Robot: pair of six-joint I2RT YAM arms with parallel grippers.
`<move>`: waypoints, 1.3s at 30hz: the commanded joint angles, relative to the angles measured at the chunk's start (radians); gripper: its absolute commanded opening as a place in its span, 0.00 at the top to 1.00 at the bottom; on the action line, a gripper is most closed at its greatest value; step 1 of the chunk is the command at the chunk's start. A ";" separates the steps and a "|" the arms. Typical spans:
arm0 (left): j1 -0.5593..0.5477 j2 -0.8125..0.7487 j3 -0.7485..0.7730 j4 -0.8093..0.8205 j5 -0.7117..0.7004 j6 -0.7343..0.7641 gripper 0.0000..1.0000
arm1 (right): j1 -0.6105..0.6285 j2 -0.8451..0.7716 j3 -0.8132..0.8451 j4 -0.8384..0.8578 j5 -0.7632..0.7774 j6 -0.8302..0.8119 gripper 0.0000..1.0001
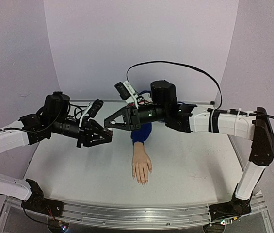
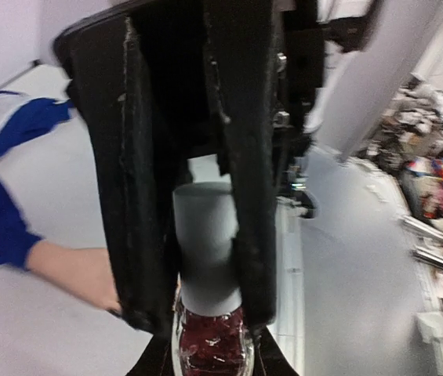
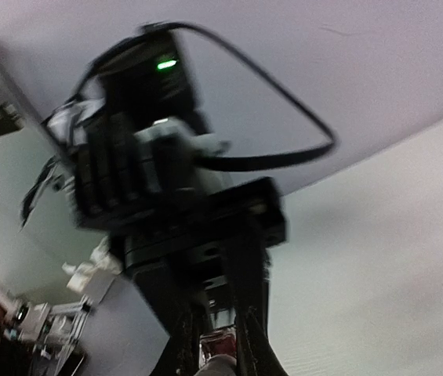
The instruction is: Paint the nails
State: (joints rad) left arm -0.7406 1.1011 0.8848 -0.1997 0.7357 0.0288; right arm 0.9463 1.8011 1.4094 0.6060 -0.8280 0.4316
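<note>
The jaws of the left gripper (image 1: 108, 138) are clamped on the dark-red polish bottle (image 2: 213, 345), which we make out clearly only in the left wrist view. Just past it the right gripper (image 1: 108, 123) has its fingers (image 2: 139, 196) pressed together on the pale cap (image 2: 205, 243). Farther off, the top view shows us the mannequin hand (image 1: 141, 167) flat on the table (image 1: 78, 170), its nails (image 1: 141, 180) toward the arm bases, too small to tell their colour.

No legible text or labels appear anywhere.

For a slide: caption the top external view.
Above the table, left gripper holds the polish bottle, right gripper clamps its cap; mannequin hand lies nearby.
</note>
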 commanded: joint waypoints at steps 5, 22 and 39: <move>-0.018 0.070 0.157 0.094 0.611 -0.085 1.00 | 0.016 -0.123 -0.125 0.091 -0.352 -0.171 1.00; -0.030 0.008 0.039 0.054 -0.396 0.077 1.00 | -0.059 -0.193 -0.207 0.010 0.288 -0.015 0.02; -0.030 -0.004 0.019 0.056 -0.532 0.082 1.00 | 0.012 0.055 0.087 0.002 0.410 0.226 0.41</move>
State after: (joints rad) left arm -0.7696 1.1263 0.8932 -0.1986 0.2321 0.0910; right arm 0.9451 1.8103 1.4113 0.5724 -0.4232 0.6071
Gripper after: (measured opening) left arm 0.219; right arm 0.685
